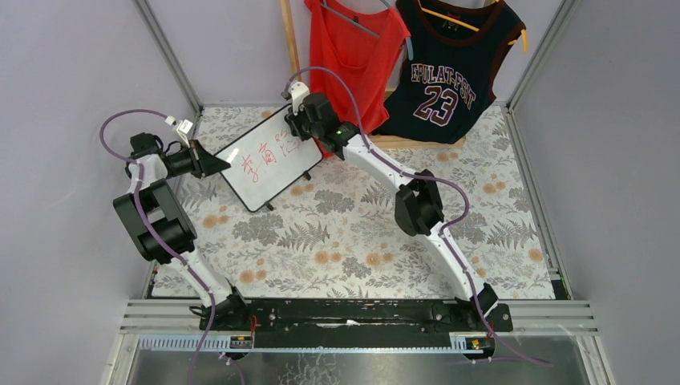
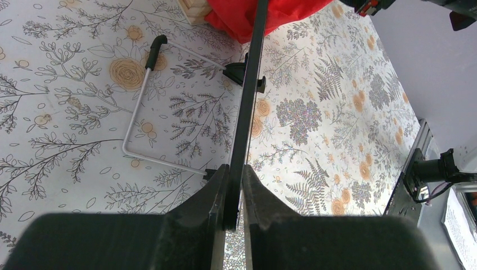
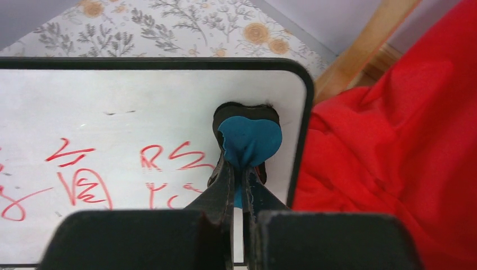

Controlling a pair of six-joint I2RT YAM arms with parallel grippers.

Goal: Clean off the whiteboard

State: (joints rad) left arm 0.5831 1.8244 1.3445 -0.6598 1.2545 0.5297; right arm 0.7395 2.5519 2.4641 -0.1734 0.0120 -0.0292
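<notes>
whiteboard [image 1: 269,160] edge pinched in the left hand [image 2: 236,172], right hand [image 3: 239,170] clamping the blue eraser [image 3: 250,140] against it.

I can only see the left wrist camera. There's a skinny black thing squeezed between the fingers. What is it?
Observer: That's the thin black frame of the whiteboard, seen edge-on. The left gripper is shut on it.
Operator: Is anything written on it?
Observer: Yes, the white face carries red handwritten characters, not yet wiped.
Operator: What's the other arm doing?
Observer: The right gripper is shut on a blue eraser. The eraser looks pressed to the board near a rounded corner, just beside the writing.
</notes>
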